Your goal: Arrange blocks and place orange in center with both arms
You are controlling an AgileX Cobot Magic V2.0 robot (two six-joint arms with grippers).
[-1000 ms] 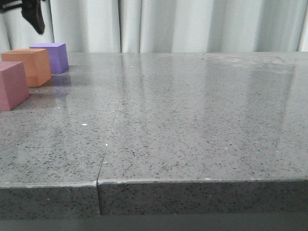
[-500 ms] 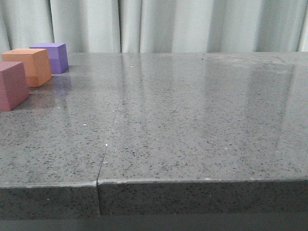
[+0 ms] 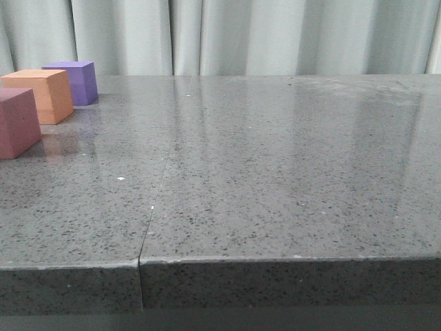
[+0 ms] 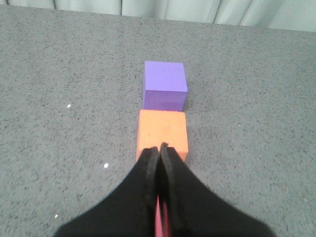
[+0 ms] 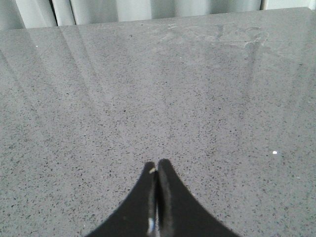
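Observation:
Three cubes stand in a row at the far left of the grey table: the purple block (image 3: 76, 81) farthest back, the orange block (image 3: 43, 95) in the middle, the pink-red block (image 3: 17, 123) nearest. In the left wrist view my left gripper (image 4: 158, 149) is shut and empty, above the row, over the near edge of the orange block (image 4: 162, 132), with the purple block (image 4: 165, 85) beyond. A pink sliver (image 4: 159, 219) of the pink-red block shows between the fingers. My right gripper (image 5: 157, 165) is shut and empty over bare table. Neither gripper shows in the front view.
The speckled grey table (image 3: 275, 172) has a seam (image 3: 153, 207) running from its front edge toward the back. Pale curtains (image 3: 241, 34) hang behind it. The table's front edge (image 3: 275, 261) is close to the camera.
Earlier the left gripper hung at the front view's top left corner above the blocks; it has since left that view. The blocks have not moved.

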